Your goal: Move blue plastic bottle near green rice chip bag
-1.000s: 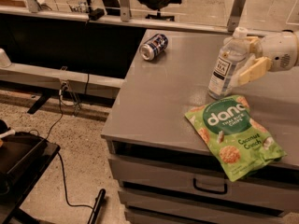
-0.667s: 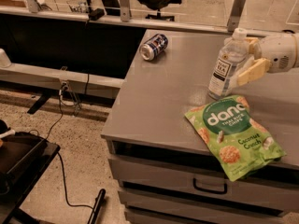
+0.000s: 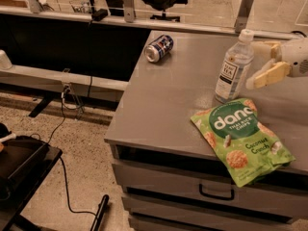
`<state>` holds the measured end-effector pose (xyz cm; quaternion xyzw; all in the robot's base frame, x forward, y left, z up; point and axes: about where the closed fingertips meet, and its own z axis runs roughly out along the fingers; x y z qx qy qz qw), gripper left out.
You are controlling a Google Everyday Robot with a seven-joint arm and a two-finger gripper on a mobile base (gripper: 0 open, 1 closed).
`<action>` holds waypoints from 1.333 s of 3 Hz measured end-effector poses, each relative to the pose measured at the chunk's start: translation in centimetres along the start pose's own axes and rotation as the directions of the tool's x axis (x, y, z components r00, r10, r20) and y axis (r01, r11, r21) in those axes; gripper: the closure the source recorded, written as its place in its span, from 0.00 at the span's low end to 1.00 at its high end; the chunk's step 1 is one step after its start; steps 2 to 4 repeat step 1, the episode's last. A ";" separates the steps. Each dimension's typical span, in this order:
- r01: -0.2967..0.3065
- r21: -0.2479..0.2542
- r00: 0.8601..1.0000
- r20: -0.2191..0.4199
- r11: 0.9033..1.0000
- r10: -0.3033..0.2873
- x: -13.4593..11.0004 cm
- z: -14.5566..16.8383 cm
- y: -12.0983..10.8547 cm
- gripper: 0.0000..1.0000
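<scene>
The blue plastic bottle (image 3: 233, 67) is clear with a white cap and a white label. It stands upright on the grey cabinet top (image 3: 173, 90), touching the top edge of the green rice chip bag (image 3: 240, 136). The bag lies flat near the front right edge. My gripper (image 3: 258, 64) is just to the right of the bottle at mid height. Its pale fingers (image 3: 267, 75) are spread apart and hold nothing, with a small gap between them and the bottle.
A blue-and-silver soda can (image 3: 158, 48) lies on its side at the back left of the cabinet top. Drawers (image 3: 216, 192) are below the front edge. A black cart (image 3: 21, 170) and cables are on the floor to the left.
My gripper has drawn back a little to the right, away from the bottle. The bottle stays upright in the same place by the bag.
</scene>
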<state>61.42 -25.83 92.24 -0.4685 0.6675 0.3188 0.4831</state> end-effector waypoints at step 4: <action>-0.050 0.052 0.998 0.027 0.997 0.049 1.1 -2.0 -2.1 0.00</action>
